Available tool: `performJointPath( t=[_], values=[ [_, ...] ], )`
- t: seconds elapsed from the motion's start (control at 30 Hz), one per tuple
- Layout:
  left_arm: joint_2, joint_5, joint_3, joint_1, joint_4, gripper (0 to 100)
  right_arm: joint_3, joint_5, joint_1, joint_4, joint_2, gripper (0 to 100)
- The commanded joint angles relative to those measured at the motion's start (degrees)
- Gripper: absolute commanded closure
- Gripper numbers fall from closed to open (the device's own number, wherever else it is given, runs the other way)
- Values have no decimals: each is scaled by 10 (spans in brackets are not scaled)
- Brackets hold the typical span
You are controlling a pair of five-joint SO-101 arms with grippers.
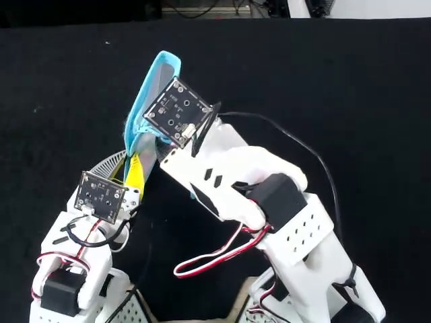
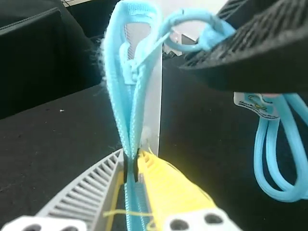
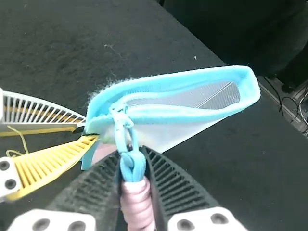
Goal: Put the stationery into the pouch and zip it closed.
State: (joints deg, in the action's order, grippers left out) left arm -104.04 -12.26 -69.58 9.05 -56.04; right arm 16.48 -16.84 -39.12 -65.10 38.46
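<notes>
The light blue pouch stands on edge over the black table, held between both arms. My left gripper, with one grey and one yellow finger, is shut on the pouch's zipper end. My right gripper, with black ribbed fingers, is shut on the blue zipper pull cord; a pink wound piece lies between them. The slider sits near the left gripper's end. Beyond it the pouch mouth gapes, showing grey mesh inside.
A blue cord loop with a small tag hangs under the right gripper's black finger. Black cloth covers the table all round. The right arm's white body and red-white wires cross the front middle.
</notes>
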Motion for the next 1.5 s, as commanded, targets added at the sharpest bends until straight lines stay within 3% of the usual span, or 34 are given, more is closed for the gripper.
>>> performJointPath(
  t=[0.0, 0.2, 0.37, 0.97, 1.47],
  values=[
    [-5, -3, 42, 14, -1, 970, -19, 0, -5, 2, 2, 985],
    [-5, -2, 42, 25, -18, 970, -19, 0, -6, 25, 2, 980],
    [-5, -2, 41, 25, -24, 970, -18, 1, -6, 24, 2, 864],
    [-5, -2, 41, 24, -24, 970, 31, -4, -6, 26, 80, 881],
    [-5, -2, 41, 22, -24, 970, 83, -4, -39, 101, 86, 881]
  ],
)
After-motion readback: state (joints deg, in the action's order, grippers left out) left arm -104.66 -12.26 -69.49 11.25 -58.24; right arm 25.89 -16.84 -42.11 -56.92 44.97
